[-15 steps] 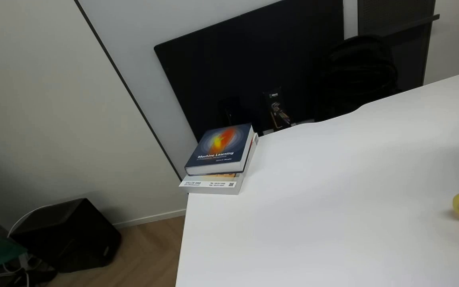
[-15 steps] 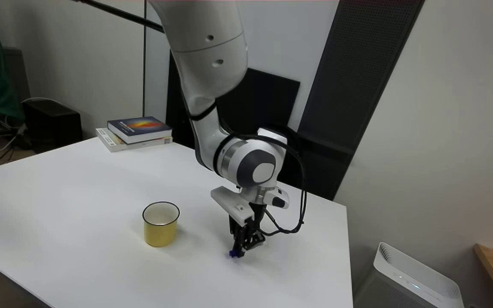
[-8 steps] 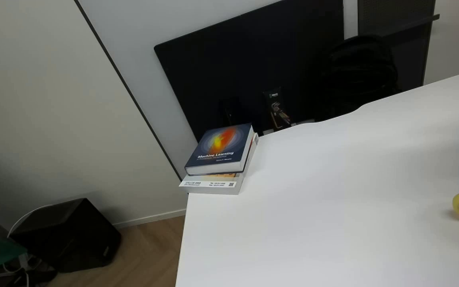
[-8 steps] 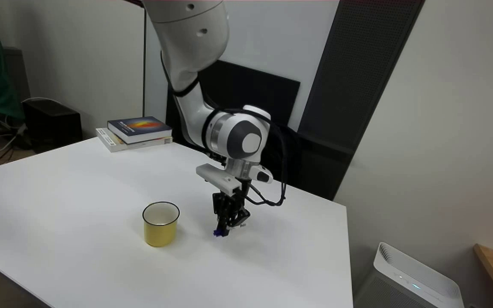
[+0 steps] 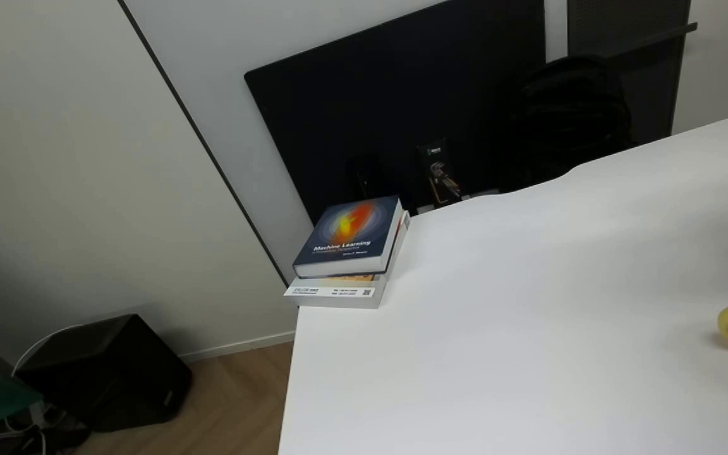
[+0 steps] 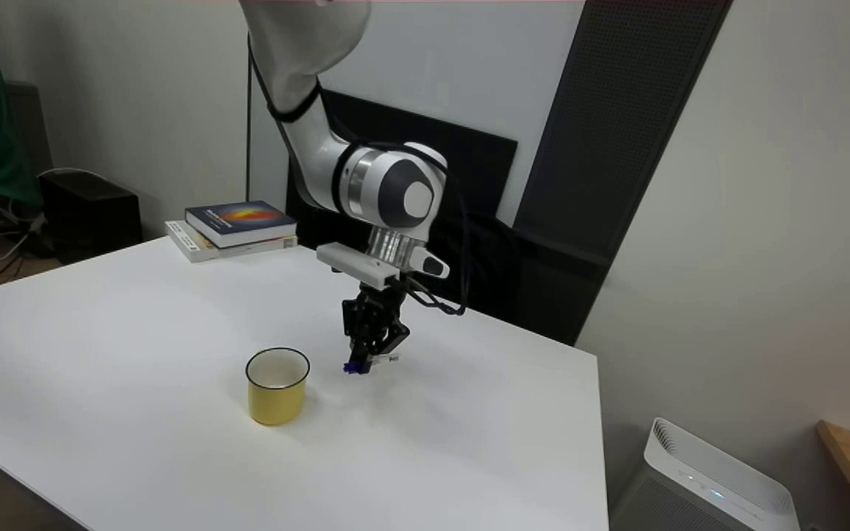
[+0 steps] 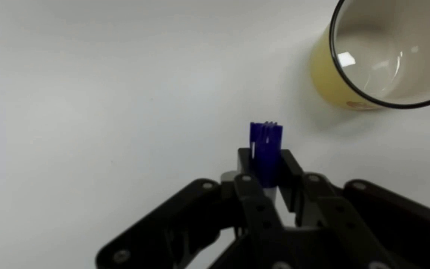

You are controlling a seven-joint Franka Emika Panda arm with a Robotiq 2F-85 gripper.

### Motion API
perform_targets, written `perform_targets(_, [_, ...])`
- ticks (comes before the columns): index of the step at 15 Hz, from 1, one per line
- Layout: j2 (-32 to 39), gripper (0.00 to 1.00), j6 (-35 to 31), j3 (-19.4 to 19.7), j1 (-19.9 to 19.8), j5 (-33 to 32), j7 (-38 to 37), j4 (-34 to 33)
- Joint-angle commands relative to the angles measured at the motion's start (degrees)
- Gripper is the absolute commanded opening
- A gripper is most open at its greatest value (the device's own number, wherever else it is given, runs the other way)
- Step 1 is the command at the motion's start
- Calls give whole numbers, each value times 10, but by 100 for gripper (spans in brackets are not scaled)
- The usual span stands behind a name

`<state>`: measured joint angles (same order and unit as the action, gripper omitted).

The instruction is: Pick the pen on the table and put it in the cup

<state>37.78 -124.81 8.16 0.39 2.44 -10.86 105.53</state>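
Nearest in the wrist view, the gripper has its fingers pinched on the pen, no further apart than the barrel, one to each side of the blue section, whose end pokes out ahead. An exterior view shows the pen nearly level and, it seems, off the table; such a side-on hold suits a lift from a flat top, but the pen may need tilting to go in. Beyond, to the right in the wrist view, the yellow cup stands upright, near the pen yet apart; a reddish mark on its wall is foreshortened past reading. At the table's far left corner in an exterior view, presumably set clear of the work, the upper book reads "Machine Learning", the line below too soft to trust; the lower book carries tiny print and a square code. Behind, a narrow box shows what look like hex keys, its brand too small to make out.
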Motion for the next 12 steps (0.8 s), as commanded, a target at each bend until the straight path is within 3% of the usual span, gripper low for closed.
perform_targets(1, [-38,5,35,-15,6,-14,-13,16])
perform_targets(8, [-65,5,219,-53,9,-7,16,15])
perform_targets(12, [-75,5,267,-62,11,-9,23,27])
